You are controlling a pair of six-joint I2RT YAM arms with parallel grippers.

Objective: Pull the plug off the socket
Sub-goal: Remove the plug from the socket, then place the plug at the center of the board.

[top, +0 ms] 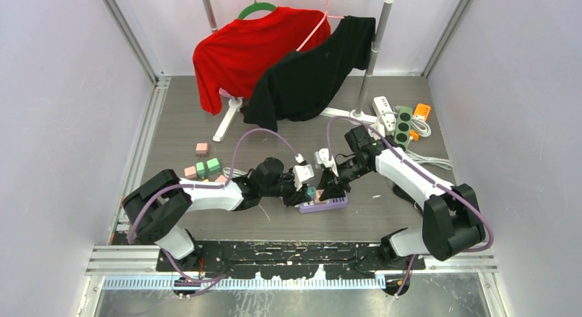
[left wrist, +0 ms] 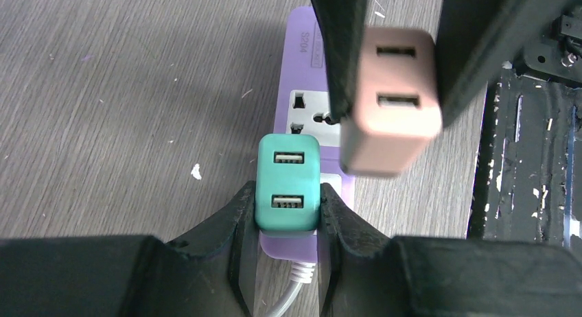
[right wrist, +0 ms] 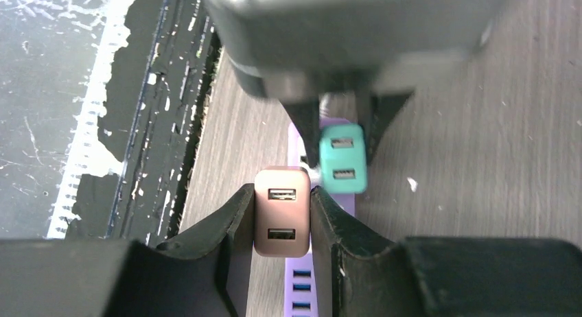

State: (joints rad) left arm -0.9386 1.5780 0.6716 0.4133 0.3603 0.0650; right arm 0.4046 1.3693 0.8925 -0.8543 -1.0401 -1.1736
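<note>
A purple power strip [top: 324, 206] lies on the table in front of both arms. My left gripper [left wrist: 288, 217] is shut on a teal USB plug [left wrist: 287, 183] that sits on the strip [left wrist: 302, 63] near its cable end. My right gripper [right wrist: 281, 221] is shut on a pink USB plug [right wrist: 281, 210] and holds it above the strip [right wrist: 302, 289], off to its side. In the left wrist view the pink plug [left wrist: 391, 101] hangs between the right fingers above the strip's free socket. In the top view the two grippers [top: 298, 186] [top: 329, 186] meet over the strip.
Small pink and green plugs [top: 203, 167] lie at the left. White, green and orange power strips [top: 401, 121] with a white cable lie at the back right. A clothes rack with a red shirt [top: 254, 46] and a black shirt [top: 309, 73] stands behind.
</note>
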